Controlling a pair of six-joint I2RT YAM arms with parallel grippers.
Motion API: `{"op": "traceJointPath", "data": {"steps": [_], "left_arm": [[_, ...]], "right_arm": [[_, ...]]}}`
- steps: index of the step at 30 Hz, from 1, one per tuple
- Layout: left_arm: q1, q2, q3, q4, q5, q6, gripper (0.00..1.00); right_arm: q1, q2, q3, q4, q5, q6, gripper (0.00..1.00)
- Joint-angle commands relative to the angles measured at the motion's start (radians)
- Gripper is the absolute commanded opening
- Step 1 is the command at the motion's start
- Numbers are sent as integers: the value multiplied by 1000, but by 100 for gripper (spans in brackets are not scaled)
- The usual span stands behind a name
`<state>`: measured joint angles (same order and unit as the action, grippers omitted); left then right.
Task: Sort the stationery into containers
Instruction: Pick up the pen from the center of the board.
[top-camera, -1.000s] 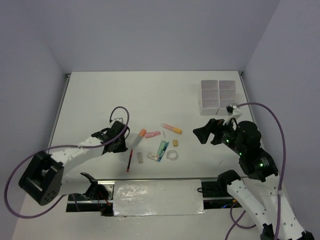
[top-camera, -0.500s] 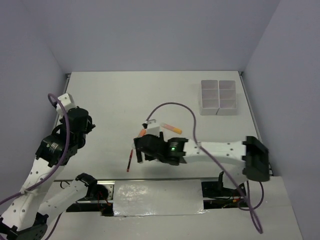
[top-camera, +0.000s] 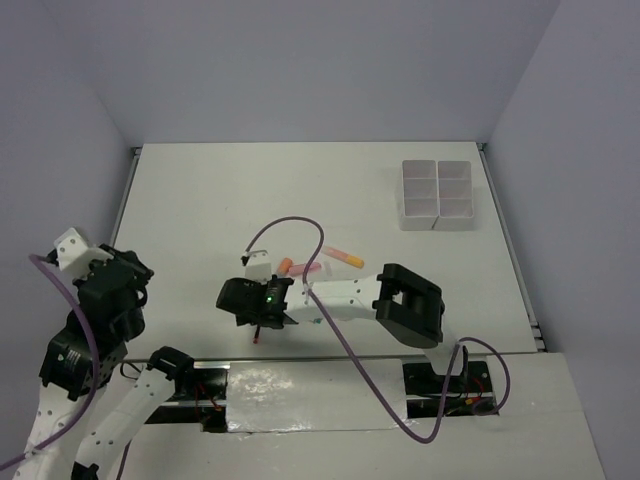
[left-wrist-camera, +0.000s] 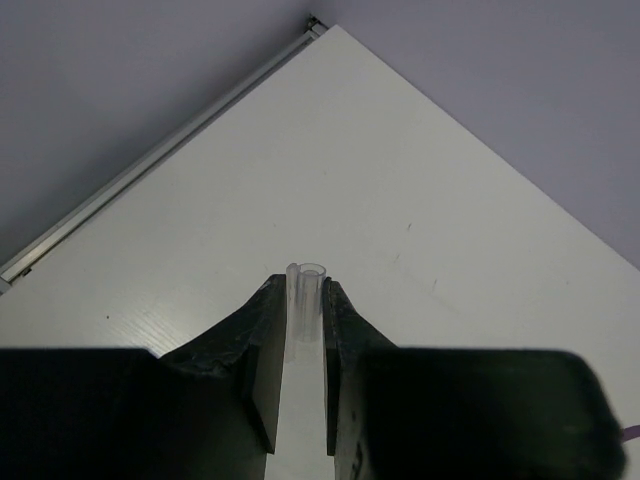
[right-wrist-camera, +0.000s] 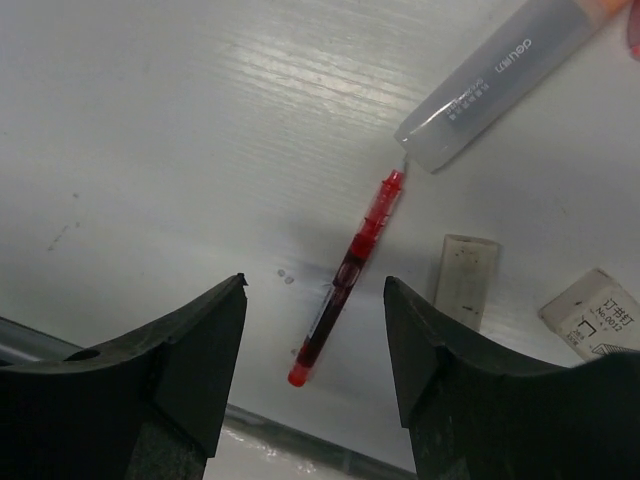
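**Red pen (right-wrist-camera: 352, 262) between open fingers (right-wrist-camera: 190, 360)**

Lies on table (right-wrist-camera: 150, 120), slanting 1 to 7 o'clock. The right gripper (right-wrist-camera: 315, 283) hangs over it, spread wide and empty.
Grey marker (right-wrist-camera: 490, 85) sits at its 1 o'clock tip, white eraser (right-wrist-camera: 468, 283) at 3.
Risk: the thin barrel rolls, or closing drags the marker along.
Left gripper (left-wrist-camera: 305, 290) pinches a clear tube (left-wrist-camera: 306, 272).
Trays (top-camera: 437, 190) sit well apart, at 2 o'clock.

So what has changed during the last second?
The right gripper swept from beside the trays leftward and now hangs open over the red pen. The left gripper drew back to the near left, shut on a clear tube. Trays and visible markers stayed put.
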<state>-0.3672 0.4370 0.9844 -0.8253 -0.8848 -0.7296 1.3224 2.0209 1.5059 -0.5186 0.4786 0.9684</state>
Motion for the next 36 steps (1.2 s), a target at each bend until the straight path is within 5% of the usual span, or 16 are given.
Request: {"op": "traceJointPath", "data": {"steps": [1,10,22,28,32,36], "left_arm": [[8,74,-7,52,32,41,0],[31,69,-33,103,93,96,0],[45,80,-32,98,95,102,0],[45,72,-33,106,130,101,0],[45,54,-46,162,343,110,0],[45,-15,-91,306,753,55,0]], "right_arm": [[0,42,36,-44,0,38,64],[3,116,16,-51,-47,62,58],[14,114,-21,-8,-95,21,0],[35,-18,-67,72,-129,-86,0],[35,-311,-307,410,-170,-242,0],[34,-575,-490,561,-300,-358,0]]}}
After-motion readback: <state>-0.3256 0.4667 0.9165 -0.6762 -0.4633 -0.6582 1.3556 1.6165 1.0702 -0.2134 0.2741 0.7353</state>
